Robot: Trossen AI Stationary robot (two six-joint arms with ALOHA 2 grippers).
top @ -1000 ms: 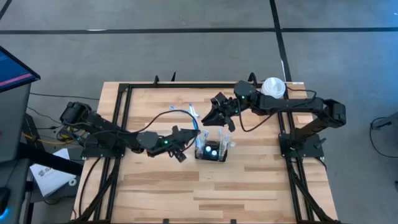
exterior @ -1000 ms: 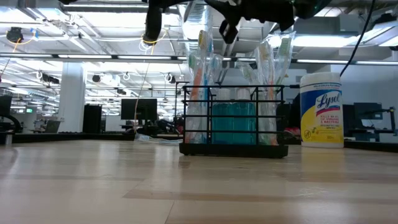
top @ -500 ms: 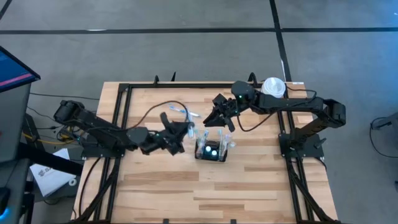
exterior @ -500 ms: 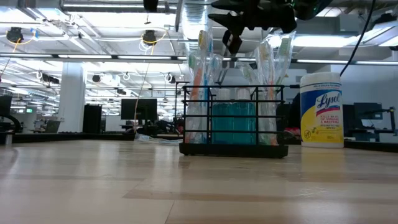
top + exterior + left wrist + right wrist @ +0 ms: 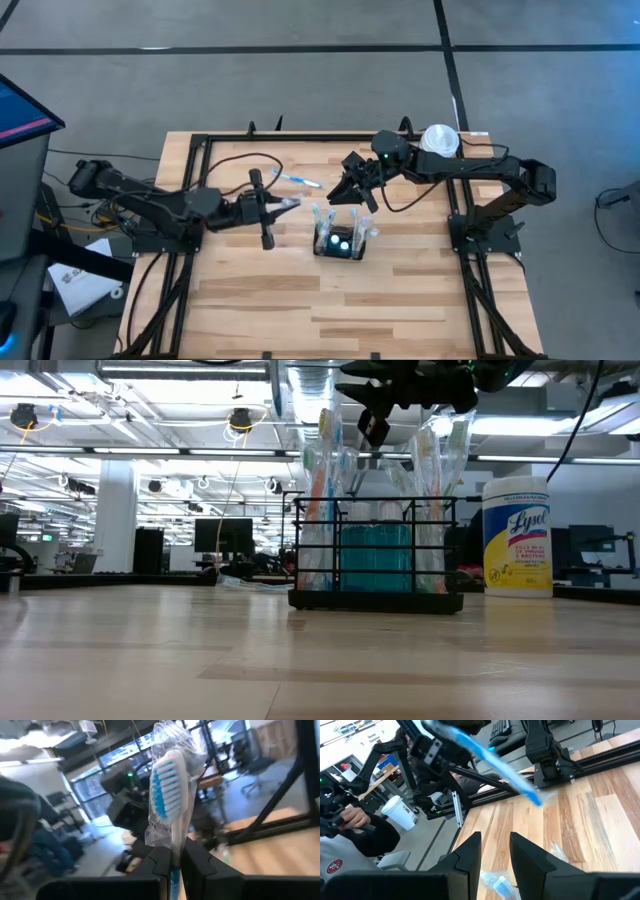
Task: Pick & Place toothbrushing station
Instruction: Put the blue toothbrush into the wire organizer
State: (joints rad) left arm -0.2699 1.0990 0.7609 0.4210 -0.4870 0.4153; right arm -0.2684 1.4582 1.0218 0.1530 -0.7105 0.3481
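Observation:
The toothbrushing station (image 5: pixel 340 240) is a black wire holder standing on the wooden table; in the low view (image 5: pixel 375 550) several wrapped toothbrushes stand upright in it. My left gripper (image 5: pixel 288 204) is left of the station, raised, and shut on a blue toothbrush (image 5: pixel 170 795) in clear wrap, which also shows in the high view (image 5: pixel 300 181). My right gripper (image 5: pixel 350 190) hovers over the station's far side, open and empty, with toothbrush heads (image 5: pixel 500 885) just below its fingers. My left gripper pinches the toothbrush between its two fingers, just below the bristle head (image 5: pixel 172 857). The wrapped head sticks out beyond the fingertips. The toothbrush is lifted clear of the table and the station, and its blue handle (image 5: pixel 510 775) slants through the air.
A white-and-yellow Lysol canister (image 5: pixel 517 535) stands at the table's far right, behind my right arm (image 5: pixel 438 138). A black frame (image 5: pixel 200 170) runs along the table's edges. A person sits beyond the table. Bare wood lies toward the near edge.
My left gripper has drawn back from beside the station toward the table's left edge, risen and turned about, carrying the blue toothbrush with it, still shut. My right gripper has stayed above the station.

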